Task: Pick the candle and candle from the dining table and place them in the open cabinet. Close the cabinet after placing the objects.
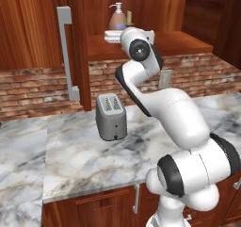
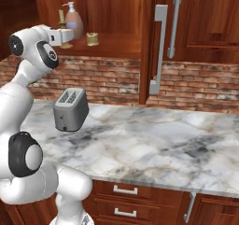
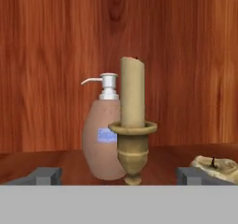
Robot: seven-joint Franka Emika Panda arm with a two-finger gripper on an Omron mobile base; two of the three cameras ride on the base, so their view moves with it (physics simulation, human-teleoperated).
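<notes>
Currently, left base view: arm reaching into open cabinet; soap dispenser on its shelf, toaster on counter below. Right base view: brass candle beside dispenser, tan candle just right. Hand view: jaws wide apart, holding nothing; brass candle upright between fingertips, in front of dispenser.

Even, soft rendered light in all 3 views; you get no glare. The toaster throws no visible shadow onto the bench. The cabinet interior reads warm and clear. Everything stays sharp, without blur or edge distortion.
</notes>
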